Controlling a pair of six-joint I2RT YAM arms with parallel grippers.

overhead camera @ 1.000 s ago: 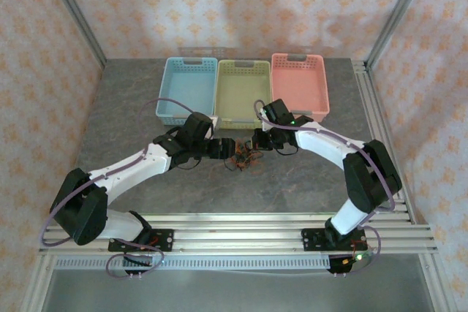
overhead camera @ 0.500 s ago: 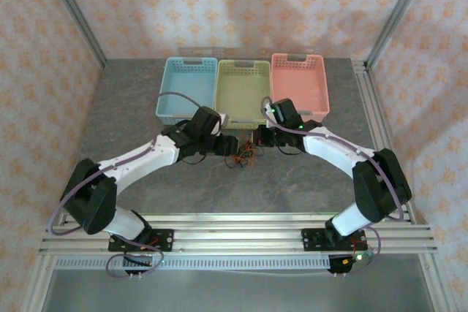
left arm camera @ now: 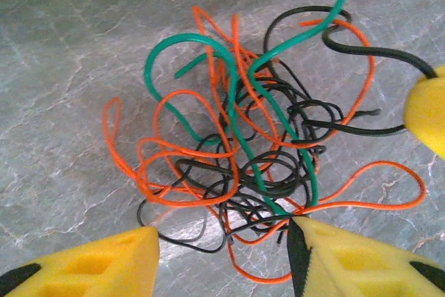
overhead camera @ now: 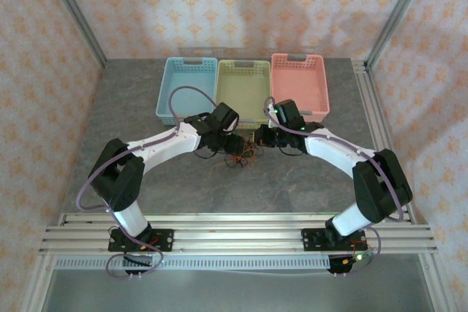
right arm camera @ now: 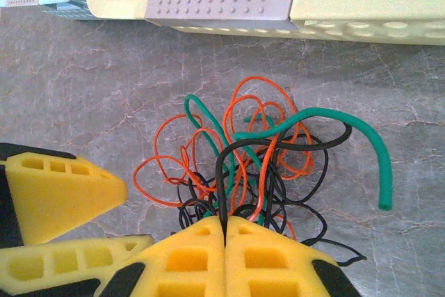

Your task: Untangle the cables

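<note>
Grey marble-patterned counter covers the floor of the cell. Along its far side three perforated plastic baskets stand in a row: a pale blue basket, a yellow-green basket in the middle and a pink basket on the right.

From where I stand, the two white-and-black arms lean in toward each other. The left arm and the right arm meet just in front of the yellow-green basket.

The left tool sits low over the counter with its yellow fingers parted and a fair gap between them. The near edge of the cables lies in that gap.

The right tool has its yellow fingers pressed tight together. A black strand runs up into the seam between them, so it is clamped on the cables.

The cables are a small loose knot of thin wires in orange, black and a somewhat thicker green. They lie on the counter between the two tools, near the front wall of the yellow-green basket. One end of the green wire curls free to one side.
</note>
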